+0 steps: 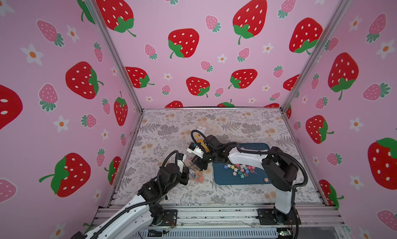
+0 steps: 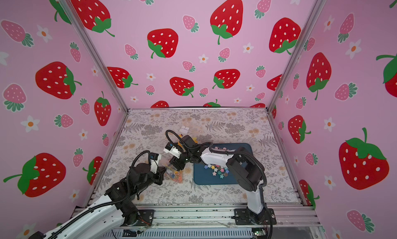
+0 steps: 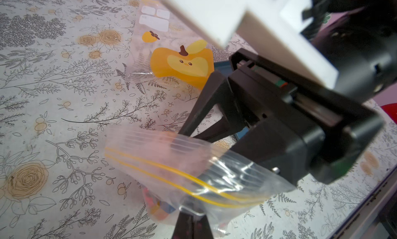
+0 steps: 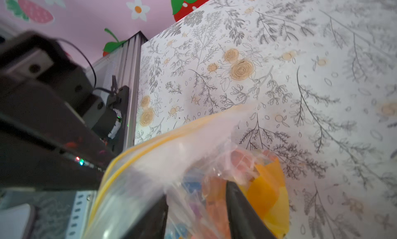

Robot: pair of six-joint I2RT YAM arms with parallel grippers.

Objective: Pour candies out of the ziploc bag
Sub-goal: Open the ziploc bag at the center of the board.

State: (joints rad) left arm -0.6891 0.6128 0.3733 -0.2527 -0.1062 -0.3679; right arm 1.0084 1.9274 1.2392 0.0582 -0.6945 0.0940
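**Figure. Bimanual stage with ziploc bag, present state.** The ziploc bag (image 1: pixel 196 175) sits at the near-middle of the desk (image 1: pixel 169 128), just left of the blue tray (image 1: pixel 219 181) and between the two arms. The left end effector (image 3: pixel 190 222) is pressed together, pinching the bag's clear film just beside the zip strip. The fingers of the right end effector (image 4: pixel 196 190) stand apart at the bag's mouth with film and sweets between them. Whether they press the film cannot be told. The filled end of the bag hangs toward the desk, and contact there cannot be told.

**Candies.** One group of candies (image 1: pixel 239 170) lies loose on the tray, right of the bag. It is mostly star-shaped pieces in blue, yellow, pink, green and red, and a single star (image 1: pixel 266 179) lies apart at the near right. The rest remain inside the bag (image 4: pixel 217 197), seen as orange, blue and pink shapes.

**Markings.** The zip strip carries two yellow lines (image 3: pixel 163 173). A second clear bag (image 3: pixel 182 61) lies farther back on the desk. It is printed with an orange fruit with a face, a smaller orange fruit and three plain white label fields (image 3: pixel 153 19). No lettering is legible.

**Counts.** There are two arms, two end effectors, two bags and one tray. More than a dozen candies lie on the tray, and the number in the bag cannot be counted.
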